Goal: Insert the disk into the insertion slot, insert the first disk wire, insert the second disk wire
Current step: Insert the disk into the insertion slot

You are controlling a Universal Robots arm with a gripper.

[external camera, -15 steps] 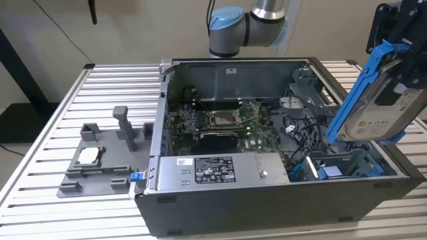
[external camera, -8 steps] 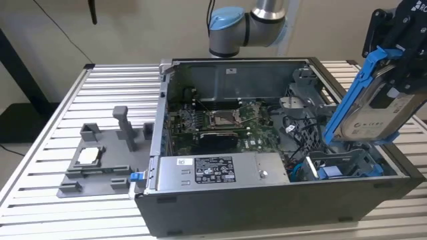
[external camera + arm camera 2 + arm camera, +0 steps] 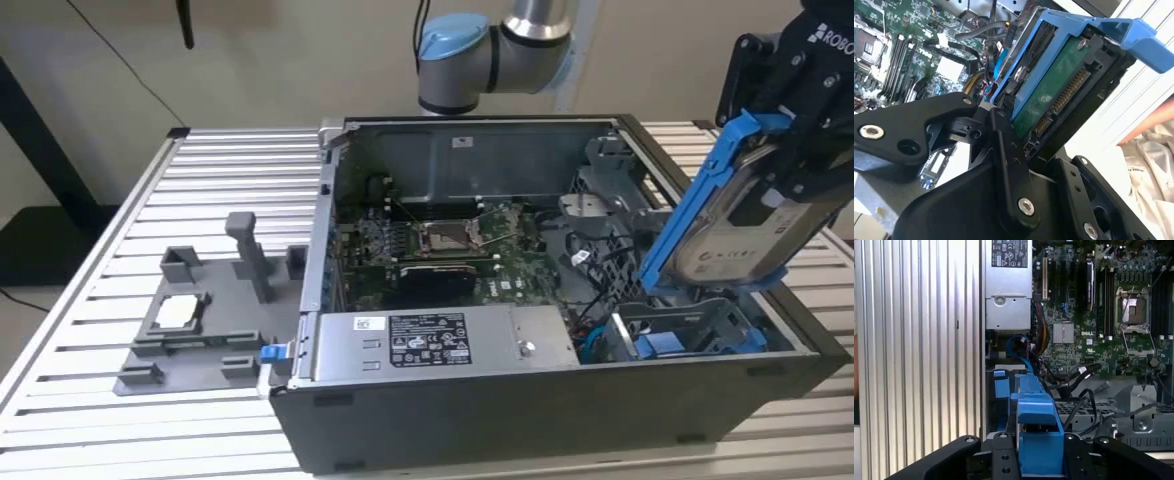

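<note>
My black gripper [image 3: 785, 165] hangs over the exterior view's right end of the open computer case and is shut on the disk [image 3: 742, 238]. The disk is a silver-grey drive with a white label in a blue carrier frame [image 3: 691, 195]. It is tilted, with its lower end just above the insertion slot [image 3: 683, 330], a dark grey cage with blue parts in the case's near right corner. The second wrist view shows the disk's green underside [image 3: 1054, 95] and connector between my fingers [image 3: 1009, 165]. In the first wrist view the carrier [image 3: 1036, 435] sits over the cage [image 3: 1001, 385]. A blue cable [image 3: 1018, 346] and black wires [image 3: 1079, 377] lie beside it.
A silver box with a white sticker [image 3: 427, 345] lies along the case's near wall, left of the cage. The motherboard [image 3: 441, 245] covers the case floor. A grey fixture [image 3: 200, 320] stands on the slatted metal table [image 3: 147, 200] at the exterior view's left.
</note>
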